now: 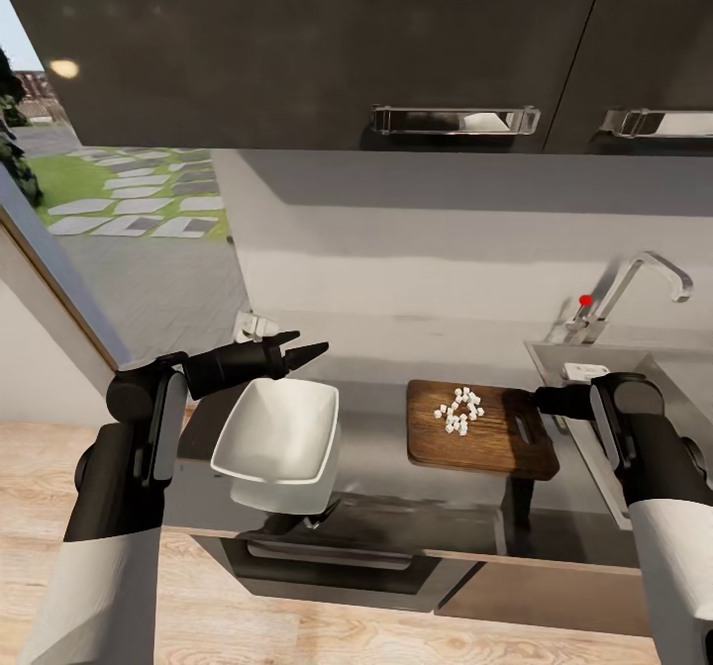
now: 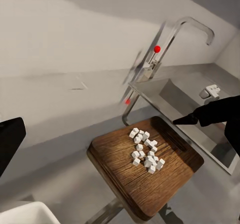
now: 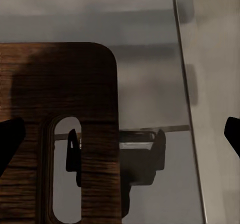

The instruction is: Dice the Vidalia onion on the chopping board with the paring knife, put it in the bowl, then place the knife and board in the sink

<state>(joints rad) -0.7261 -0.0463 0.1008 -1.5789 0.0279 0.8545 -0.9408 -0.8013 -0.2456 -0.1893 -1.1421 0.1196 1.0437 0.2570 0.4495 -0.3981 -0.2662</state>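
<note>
on the glossy dark worktop (image 1: 376, 447) of the kitchen, the job looks to be roughly at its midpoint: the onion is already cut, and a small heap of white diced onion (image 1: 459, 411) lies on the chopping board (image 1: 479, 429), toward the end away from its handle slot. the sink (image 1: 634, 373), with its chrome tap (image 1: 634, 289) and red dot, sits just beside the board's slotted end. the white bowl (image 1: 277, 439) stands on the far side of the board from the sink, a bare strip of worktop between them, and it looks empty, so by this reading the transfer of the dice is not yet done. also left, judging from how things lie, are the moves of knife and board into the sink; the board rests on the worktop, and the paring knife cannot be made out here. the left tool (image 1: 299, 352) hovers above the bowl's rim on the side facing the wall, its dark fingers spread wide apart and pointing toward the board, gripping nothing that can be seen. the right tool (image 1: 543, 400) sits at the board's slotted end, its fingers spread wide in its wrist view with nothing between them but the board and worktop below.
</note>
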